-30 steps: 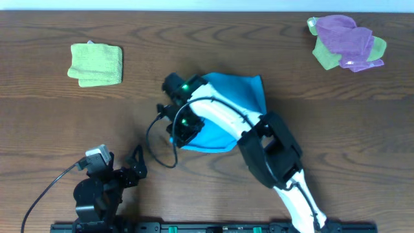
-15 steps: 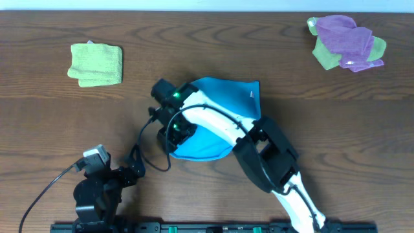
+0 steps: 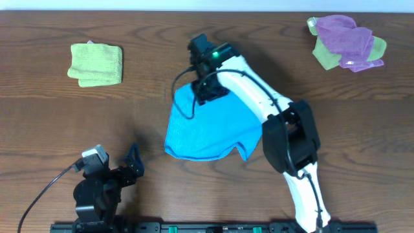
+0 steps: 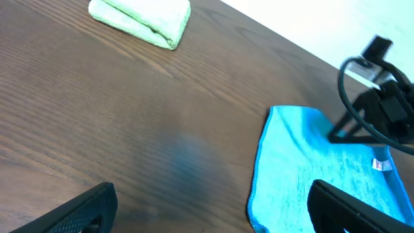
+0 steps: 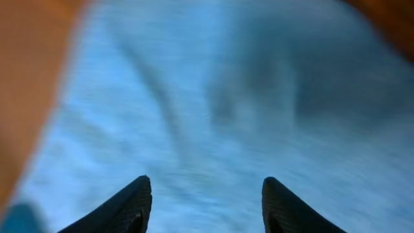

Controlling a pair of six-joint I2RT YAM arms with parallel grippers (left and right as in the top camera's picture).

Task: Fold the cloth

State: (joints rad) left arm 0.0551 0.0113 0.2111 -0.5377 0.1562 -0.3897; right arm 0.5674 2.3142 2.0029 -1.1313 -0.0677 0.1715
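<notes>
Blue cloth (image 3: 207, 126) | right gripper (image 3: 206, 90) extended over its far edge, spread | left gripper (image 3: 132, 162) spread

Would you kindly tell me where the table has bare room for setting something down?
Bare wood lies between the light-green folded cloth and the sky-blue microfibre cloth, and widely right of the blue cloth, below the purple crumpled cloth. The centre is crowded: the right hand hangs over the blue cloth; the left hand sits front-left.

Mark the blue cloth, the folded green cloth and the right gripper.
blue cloth (image 3: 204, 129), overhead, flat middle of it.
folded green cloth (image 3: 96, 63), overhead, centre of top face.
right gripper (image 5: 206, 184), right wrist, midway between the fingers.
</notes>
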